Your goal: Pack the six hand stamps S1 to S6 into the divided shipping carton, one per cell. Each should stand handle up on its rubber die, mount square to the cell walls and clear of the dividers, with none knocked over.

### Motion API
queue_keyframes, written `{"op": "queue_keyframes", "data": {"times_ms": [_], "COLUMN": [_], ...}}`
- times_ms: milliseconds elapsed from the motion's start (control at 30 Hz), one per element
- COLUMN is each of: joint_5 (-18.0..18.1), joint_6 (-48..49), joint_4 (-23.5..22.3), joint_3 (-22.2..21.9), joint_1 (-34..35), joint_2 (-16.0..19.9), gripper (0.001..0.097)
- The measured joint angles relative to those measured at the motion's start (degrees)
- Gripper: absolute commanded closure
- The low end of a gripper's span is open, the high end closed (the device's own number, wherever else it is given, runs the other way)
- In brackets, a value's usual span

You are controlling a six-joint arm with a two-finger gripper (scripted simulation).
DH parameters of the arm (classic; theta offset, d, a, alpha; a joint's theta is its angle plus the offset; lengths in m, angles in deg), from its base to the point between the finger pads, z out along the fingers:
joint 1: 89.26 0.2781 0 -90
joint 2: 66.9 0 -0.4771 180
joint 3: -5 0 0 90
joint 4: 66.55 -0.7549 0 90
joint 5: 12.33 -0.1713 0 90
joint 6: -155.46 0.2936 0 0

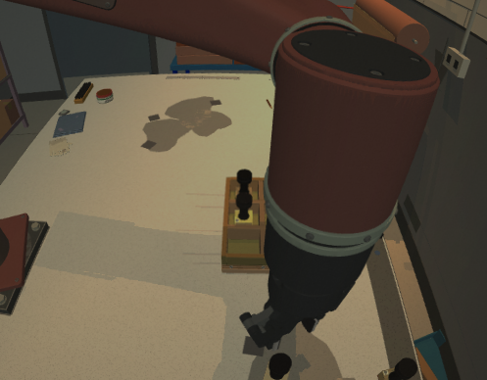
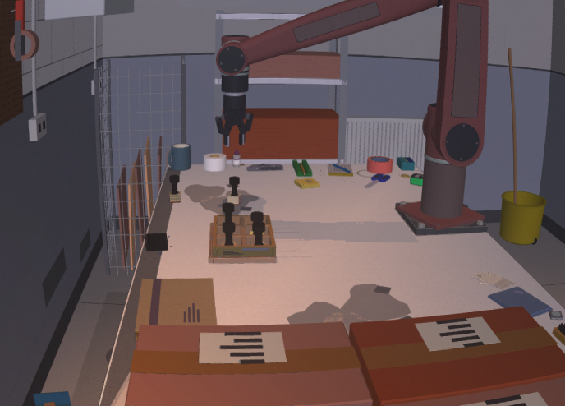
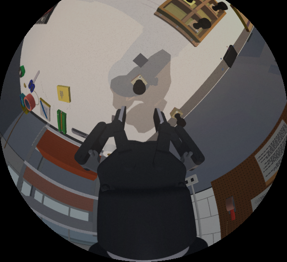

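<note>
The divided carton [image 1: 243, 230] [image 2: 242, 238] [image 3: 193, 12] is half hidden behind my wrist in the side camera, which shows only its left column of cells. Four black-handled stamps [image 2: 228, 224] [image 2: 258, 227] [image 3: 202, 23] stand handle up in its cells. A loose stamp [image 2: 233, 188] [image 3: 139, 86] [image 1: 280, 365] stands upright on the table beyond the carton, on a grey patch. Another loose stamp [image 2: 174, 187] [image 3: 178, 118] [image 1: 403, 368] stands at the table's edge by the mesh. My gripper [image 2: 234, 132] [image 3: 139, 115] [image 1: 271, 333] hangs high above the first loose stamp, open and empty.
Behind the work a shelf [image 2: 280, 87] holds brown boxes, with a mug [image 2: 180, 156], tape roll [image 2: 214, 162] and small tools along the table's far edge. A black block [image 2: 156, 242] sits on the left rim. Large cartons [image 2: 347, 361] fill the near side.
</note>
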Motion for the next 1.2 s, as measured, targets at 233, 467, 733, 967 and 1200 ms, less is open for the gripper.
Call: {"op": "queue_keyframes", "data": {"times_ms": [233,467,733,967,1200], "joint_5": [0.0,-2.0,-6.0,-6.3,-7.4], "joint_6": [0.0,0.0,0.1,0.1,0.1], "joint_4": [0.0,0.1,0.0,0.0,0.0], "joint_3": [0.0,-0.6,-2.4,-2.2,-2.5], "joint_1": [0.0,0.0,0.0,0.0,0.0], "joint_2": [0.0,1.0,4.0,4.0,4.9], "gripper": [0.0421,0.0421,0.0421,0.0421,0.0421]}}
